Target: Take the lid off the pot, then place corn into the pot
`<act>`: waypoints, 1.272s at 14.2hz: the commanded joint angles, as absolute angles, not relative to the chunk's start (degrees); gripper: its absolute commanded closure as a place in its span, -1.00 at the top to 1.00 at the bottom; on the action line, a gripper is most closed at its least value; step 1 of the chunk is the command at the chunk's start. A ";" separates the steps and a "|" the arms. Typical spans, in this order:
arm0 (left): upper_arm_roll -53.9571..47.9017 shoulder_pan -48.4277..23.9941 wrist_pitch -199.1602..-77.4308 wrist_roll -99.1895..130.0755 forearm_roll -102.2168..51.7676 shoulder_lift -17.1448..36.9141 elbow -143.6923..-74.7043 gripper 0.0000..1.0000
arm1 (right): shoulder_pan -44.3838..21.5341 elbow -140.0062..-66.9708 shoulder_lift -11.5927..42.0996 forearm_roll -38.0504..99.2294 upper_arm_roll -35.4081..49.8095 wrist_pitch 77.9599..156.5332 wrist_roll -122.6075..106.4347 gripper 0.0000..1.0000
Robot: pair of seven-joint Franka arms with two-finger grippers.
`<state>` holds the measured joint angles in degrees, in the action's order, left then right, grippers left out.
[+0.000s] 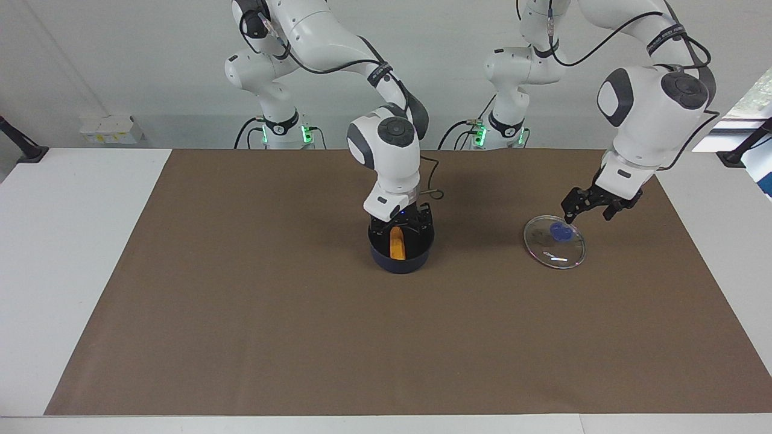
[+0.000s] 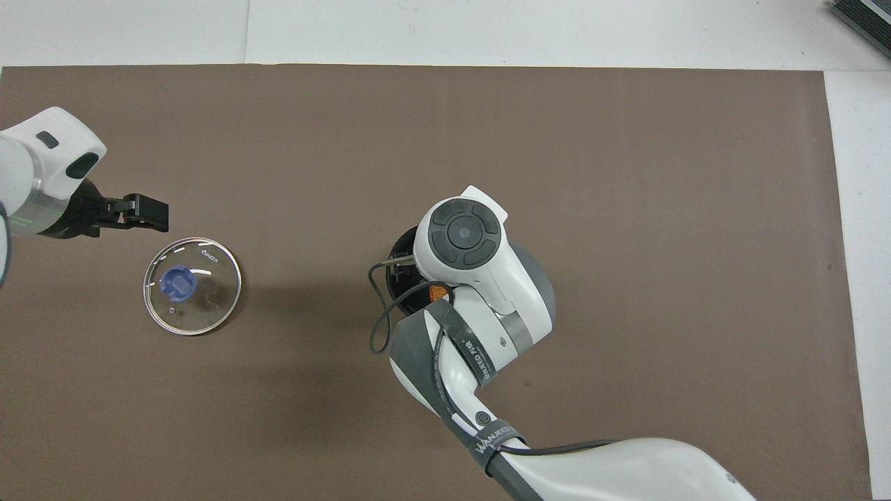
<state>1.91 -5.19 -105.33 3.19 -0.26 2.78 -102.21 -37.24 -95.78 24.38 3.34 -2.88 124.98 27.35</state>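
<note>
The dark blue pot (image 1: 401,262) stands mid-mat with no lid on it. The orange-yellow corn (image 1: 396,243) sits inside it, leaning on end. My right gripper (image 1: 401,226) hangs open just above the pot's mouth, its fingers spread to either side of the corn's top. From overhead the right arm's wrist covers most of the pot (image 2: 400,250), and only a sliver of the corn (image 2: 436,292) shows. The glass lid (image 1: 555,242) with its blue knob lies flat on the mat toward the left arm's end. My left gripper (image 1: 594,208) is open and empty, raised beside the lid (image 2: 193,286).
A brown mat (image 1: 241,331) covers most of the white table (image 1: 72,241). A thin black cable loop (image 2: 376,327) hangs from the right arm beside the pot. Small white boxes (image 1: 111,129) sit off the mat near the right arm's base.
</note>
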 commanded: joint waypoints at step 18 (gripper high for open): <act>2.55 -5.28 -85.00 -4.04 -1.67 1.67 -86.84 1.00 | -9.51 -96.24 -3.42 3.16 -3.34 92.84 8.54 1.00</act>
